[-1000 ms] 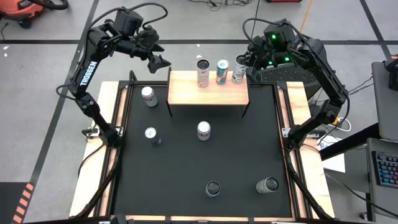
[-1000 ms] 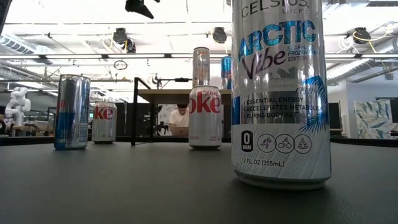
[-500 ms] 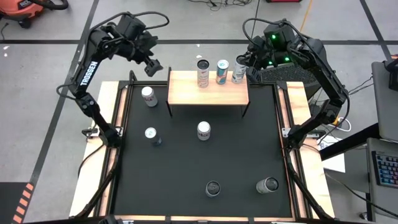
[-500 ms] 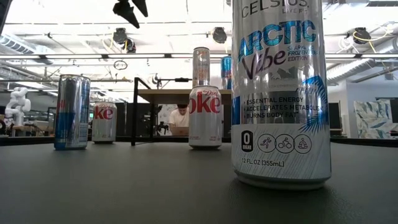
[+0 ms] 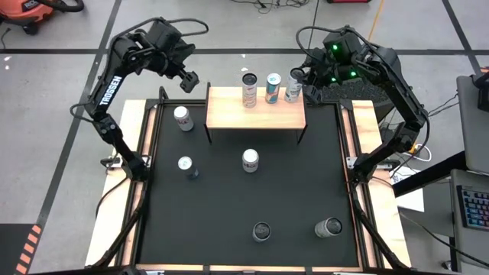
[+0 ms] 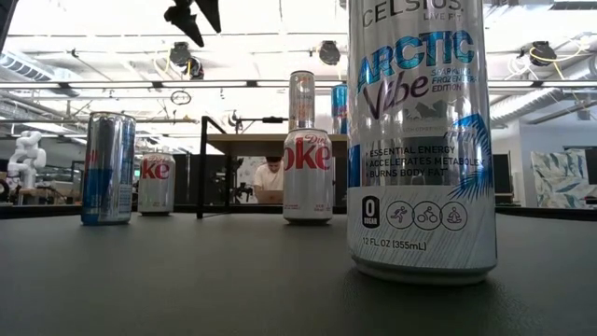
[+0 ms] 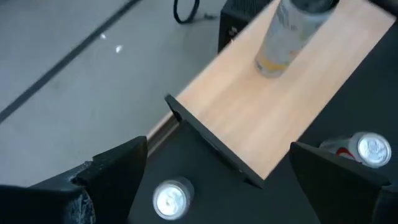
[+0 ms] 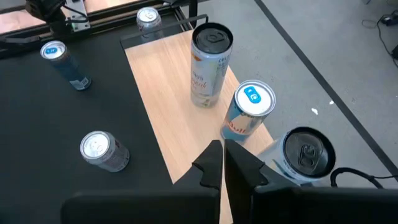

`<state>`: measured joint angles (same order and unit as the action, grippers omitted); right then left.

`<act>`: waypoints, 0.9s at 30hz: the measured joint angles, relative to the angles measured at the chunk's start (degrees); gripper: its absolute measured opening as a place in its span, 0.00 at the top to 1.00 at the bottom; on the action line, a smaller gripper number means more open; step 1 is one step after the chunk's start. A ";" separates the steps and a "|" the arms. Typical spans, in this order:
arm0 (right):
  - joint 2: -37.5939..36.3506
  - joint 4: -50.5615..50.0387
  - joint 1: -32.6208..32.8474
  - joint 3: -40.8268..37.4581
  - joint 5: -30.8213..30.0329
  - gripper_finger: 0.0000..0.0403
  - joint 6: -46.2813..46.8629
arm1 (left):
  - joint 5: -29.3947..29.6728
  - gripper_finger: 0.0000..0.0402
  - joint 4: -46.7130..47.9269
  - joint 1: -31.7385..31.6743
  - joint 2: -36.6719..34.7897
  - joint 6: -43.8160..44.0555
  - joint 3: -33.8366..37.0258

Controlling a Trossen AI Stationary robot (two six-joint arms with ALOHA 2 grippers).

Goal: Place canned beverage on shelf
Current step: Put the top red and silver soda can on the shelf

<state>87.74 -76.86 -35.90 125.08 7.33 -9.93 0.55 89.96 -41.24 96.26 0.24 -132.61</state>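
High view: the left gripper (image 5: 189,80) hangs raised just off the shelf's (image 5: 256,114) far left corner, fingers spread wide, empty. The right gripper (image 5: 308,85) sits closed and empty beside the shelf's far right corner, where three cans (image 5: 270,88) stand.

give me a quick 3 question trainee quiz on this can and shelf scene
1. How many cans stand on the shelf?
2. True or false: the left end effector holds a can.
3. Which can lies nearest the shelf's left legs: A, the Diet Coke can; B, the blue can; C, the dark-topped can?

Key: 1. Three. 2. False; it is open and empty, above the table's far left corner. 3. A.
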 joint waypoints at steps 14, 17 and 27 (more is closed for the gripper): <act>0.00 -2.34 -0.01 0.00 0.00 1.00 1.36 | 4.74 0.01 0.18 3.09 -4.83 -3.90 27.39; 0.00 -2.34 0.00 0.00 0.00 1.00 1.36 | 5.19 0.01 -0.14 2.60 -5.21 -4.12 32.16; 0.00 -3.20 0.00 0.00 0.17 1.00 1.33 | 6.37 0.01 -6.62 -1.12 -5.21 -5.08 44.15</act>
<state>87.74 -80.05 -35.90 125.08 7.51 -8.60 6.92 83.34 -42.36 91.04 -4.84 -88.46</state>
